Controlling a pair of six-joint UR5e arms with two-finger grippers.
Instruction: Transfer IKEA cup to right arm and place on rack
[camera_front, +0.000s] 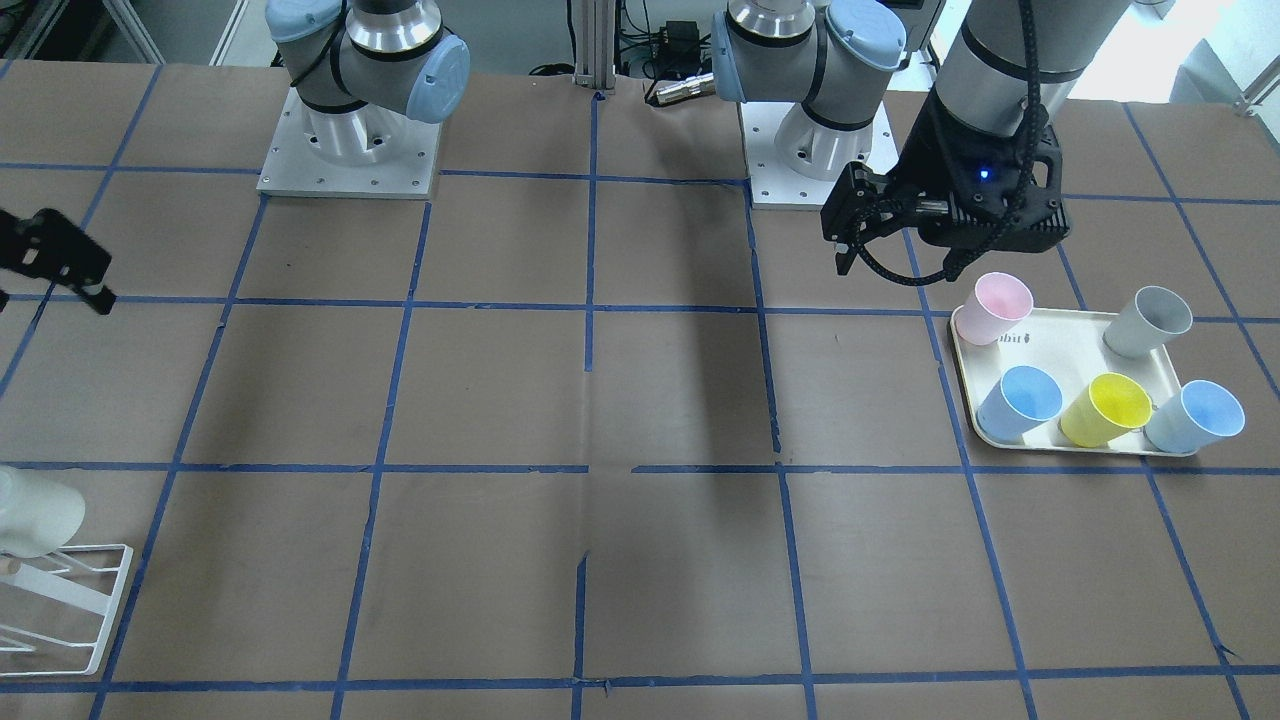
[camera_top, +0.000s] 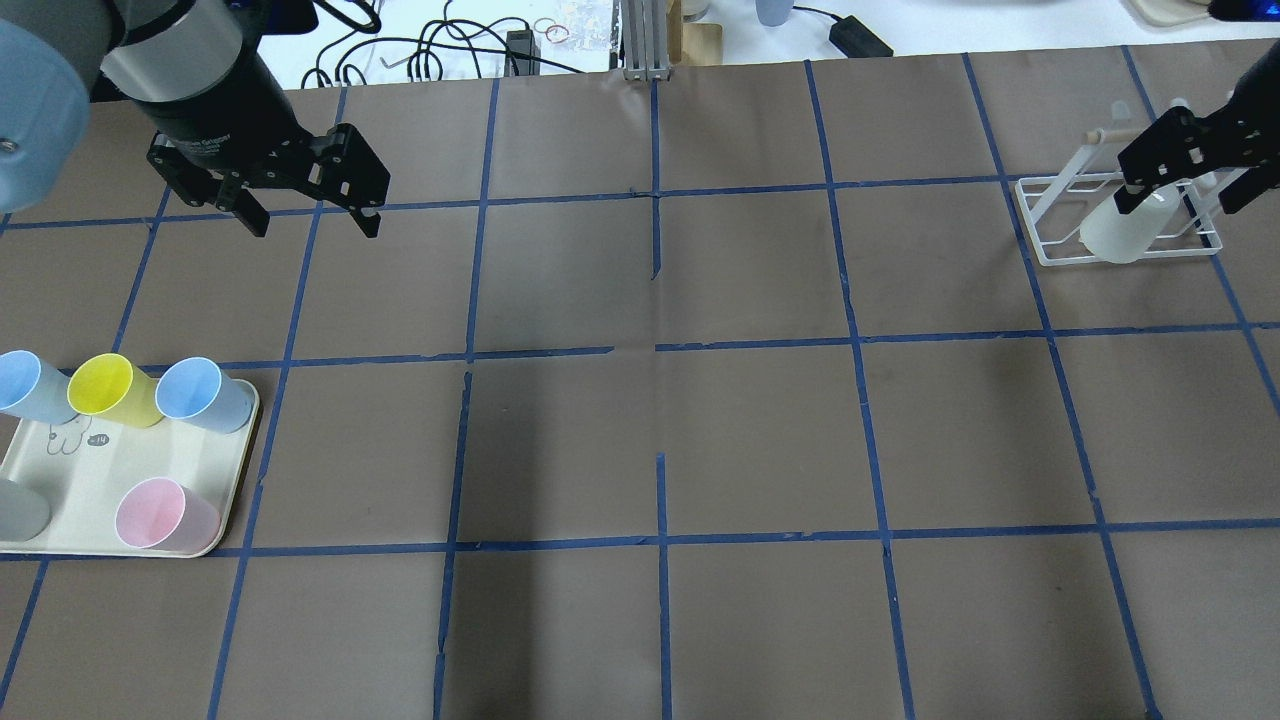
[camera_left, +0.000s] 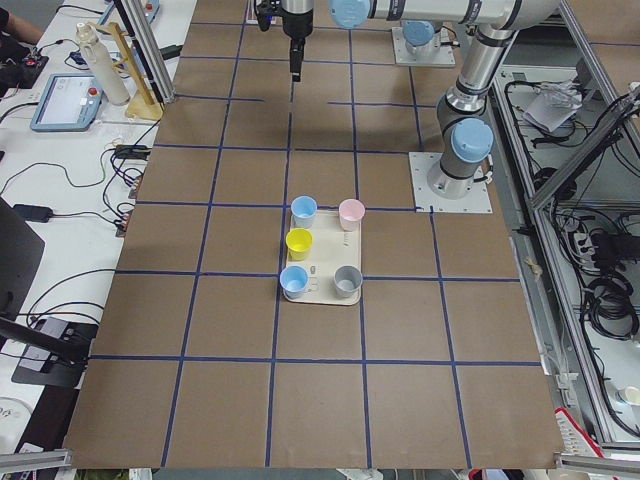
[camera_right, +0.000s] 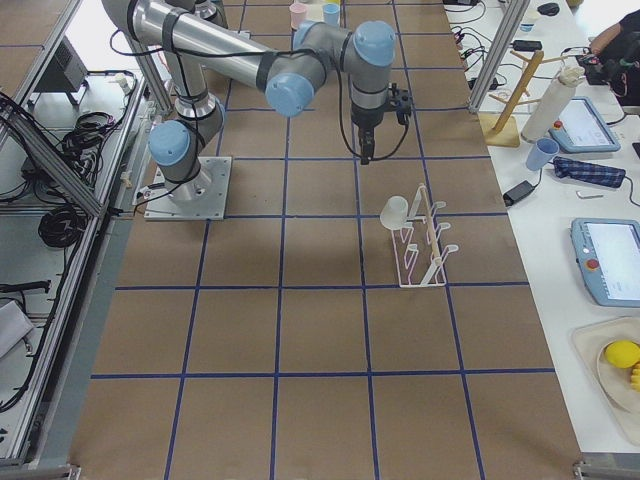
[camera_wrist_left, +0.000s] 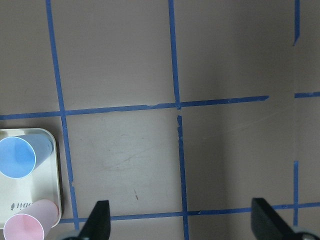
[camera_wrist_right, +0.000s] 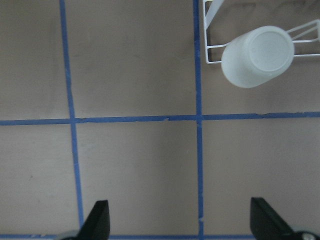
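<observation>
The pale cream IKEA cup (camera_top: 1120, 235) hangs mouth-down and tilted on a rod of the white wire rack (camera_top: 1035, 225) at the table's far right. It also shows in the front view (camera_front: 35, 515), the right side view (camera_right: 395, 212) and the right wrist view (camera_wrist_right: 257, 56). My right gripper (camera_top: 1185, 195) is open and empty, above and beside the rack, apart from the cup. My left gripper (camera_top: 312, 215) is open and empty, high over the table beyond the tray; it also shows in the front view (camera_front: 850, 235).
A cream tray (camera_top: 90, 480) at the left holds two blue cups, a yellow cup (camera_top: 105, 388), a pink cup (camera_top: 160, 515) and a grey cup (camera_front: 1150, 320). Blue tape lines grid the brown table. The two arm bases stand at the robot's side.
</observation>
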